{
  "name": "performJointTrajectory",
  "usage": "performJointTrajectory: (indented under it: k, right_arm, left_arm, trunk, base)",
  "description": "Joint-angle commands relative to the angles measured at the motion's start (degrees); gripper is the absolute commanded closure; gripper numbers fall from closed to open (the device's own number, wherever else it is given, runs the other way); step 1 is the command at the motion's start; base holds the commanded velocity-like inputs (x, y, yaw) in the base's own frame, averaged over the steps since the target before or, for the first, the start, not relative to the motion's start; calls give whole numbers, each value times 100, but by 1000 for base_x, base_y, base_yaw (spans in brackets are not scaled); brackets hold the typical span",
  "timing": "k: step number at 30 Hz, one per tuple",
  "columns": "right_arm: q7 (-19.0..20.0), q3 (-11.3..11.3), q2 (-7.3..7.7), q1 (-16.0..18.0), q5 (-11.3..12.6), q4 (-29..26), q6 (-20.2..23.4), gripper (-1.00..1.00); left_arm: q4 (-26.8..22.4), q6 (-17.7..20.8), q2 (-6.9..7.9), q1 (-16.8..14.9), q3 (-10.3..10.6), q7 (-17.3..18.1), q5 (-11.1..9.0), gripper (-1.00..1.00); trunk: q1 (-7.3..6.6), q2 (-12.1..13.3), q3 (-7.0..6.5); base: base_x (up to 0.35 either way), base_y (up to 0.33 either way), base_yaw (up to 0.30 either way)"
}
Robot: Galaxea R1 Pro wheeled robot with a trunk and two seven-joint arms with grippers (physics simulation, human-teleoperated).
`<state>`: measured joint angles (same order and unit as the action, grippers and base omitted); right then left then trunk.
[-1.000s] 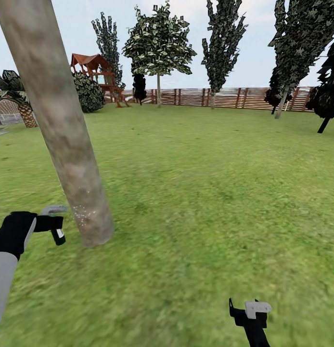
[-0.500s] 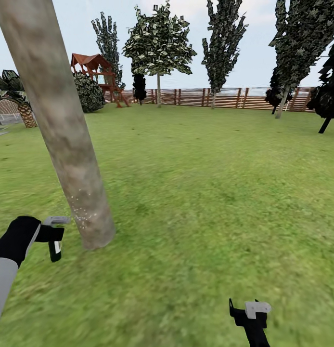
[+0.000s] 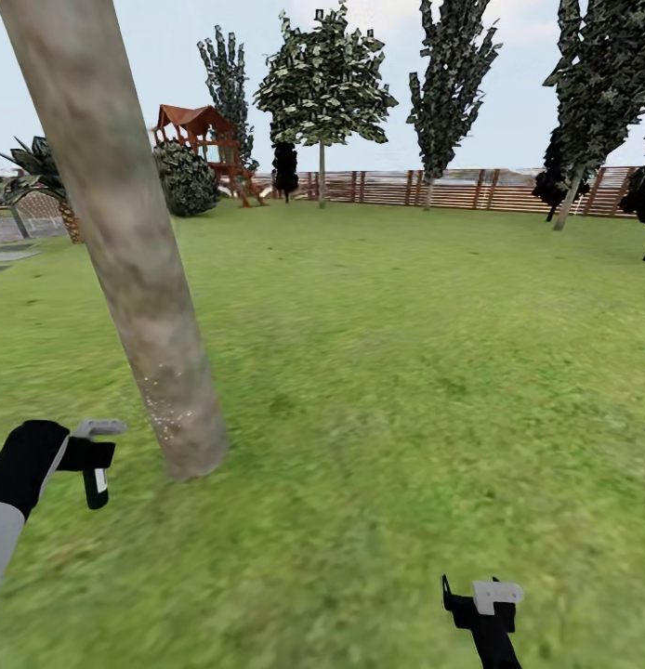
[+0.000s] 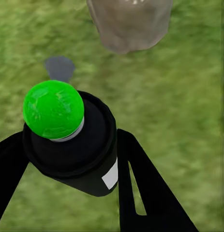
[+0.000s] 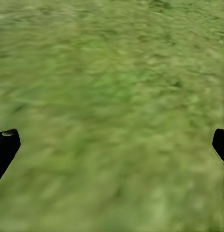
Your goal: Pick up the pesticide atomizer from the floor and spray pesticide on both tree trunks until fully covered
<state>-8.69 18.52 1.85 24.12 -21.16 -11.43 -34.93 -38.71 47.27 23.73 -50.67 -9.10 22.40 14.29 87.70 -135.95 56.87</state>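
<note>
Atomizer [image 4: 68, 140] clamped in left gripper [image 3: 92, 457], held low near tree trunk [image 3: 127, 251] base, above lawn [image 3: 406, 372]. Right gripper [image 3: 480, 599] jaws wide, empty. Fence [image 3: 471, 189] behind.

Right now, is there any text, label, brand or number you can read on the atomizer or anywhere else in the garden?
No readable text anywhere.
Pesticide atomizer, held in the left gripper: a small white patch on its black body, blank as rendered; no letters can be made out.
Tree trunk, fence and red playhouse: no signs or markings visible.
Right gripper: light grey part, no writing.
</note>
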Motion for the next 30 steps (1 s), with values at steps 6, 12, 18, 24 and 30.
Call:
performJointTrajectory:
  k: [6,12,18,24,30]
  right_arm:
    - [-36,20,-8,5,-61,9,-14,-100]
    - [-36,20,-9,5,-63,9,-9,-100]
    - [-36,19,-9,5,-62,9,-5,-100]
    - [-36,18,-9,5,-63,9,-5,-100]
    - [-36,20,-9,5,-63,9,-10,-100]
  left_arm:
    - [20,8,-9,-5,-22,54,54,100]
    - [16,2,-9,-5,-29,45,24,100]
    - [-8,3,-10,-5,-55,45,14,100]
    - [-48,10,-9,-5,-75,45,13,100]
    - [-49,11,-9,-5,-79,45,21,100]
  trunk:
    - [-1,-2,5]
    - [-1,-2,5]
    - [-1,-2,5]
    - [-1,-2,5]
    - [-1,-2,5]
  base:
    - [4,-276,1]
    - [12,-278,0]
    - [26,-278,0]
    - [76,-273,0]
    - [167,-248,0]
